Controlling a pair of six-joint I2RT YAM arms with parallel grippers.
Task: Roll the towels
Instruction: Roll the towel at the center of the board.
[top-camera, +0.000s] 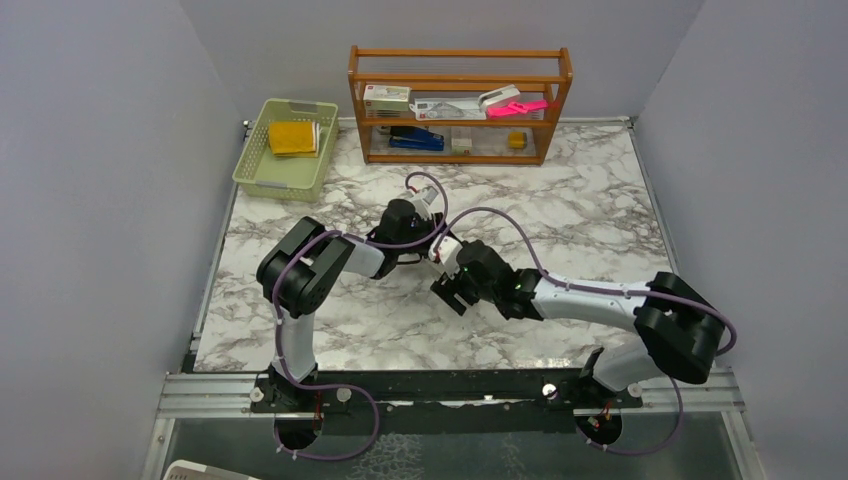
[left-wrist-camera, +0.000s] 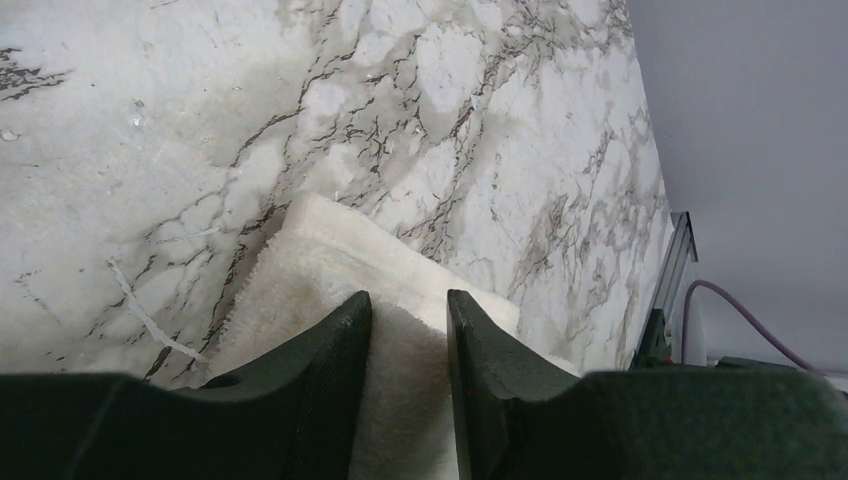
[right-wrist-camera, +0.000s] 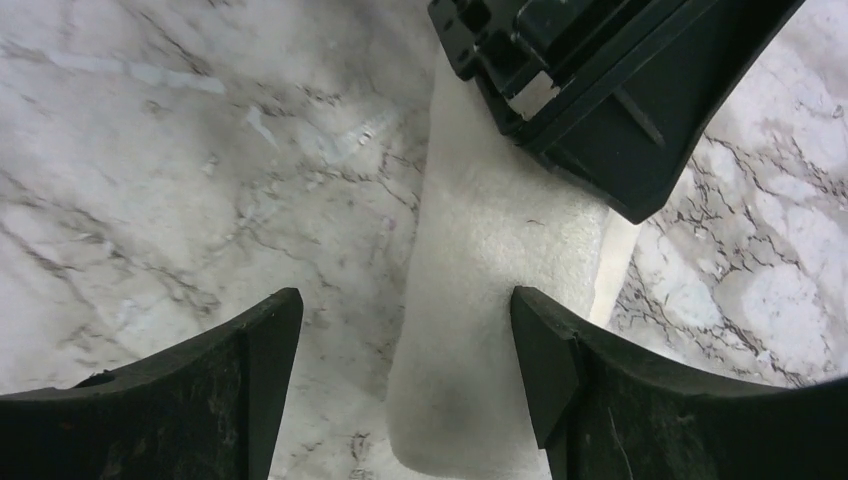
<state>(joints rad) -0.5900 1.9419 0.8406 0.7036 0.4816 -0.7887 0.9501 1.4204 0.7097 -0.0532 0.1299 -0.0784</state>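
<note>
One cream-white towel (right-wrist-camera: 480, 300) lies folded narrow, thick and fuzzy.

1. I see a white marble table (top-camera: 400, 325) with grey veining.
2. Plain grey walls (top-camera: 100, 200) enclose it on three sides.
3. A wooden shelf (top-camera: 460, 52) stands at its far edge.
4. Lighting is even; shadows are soft.
</note>
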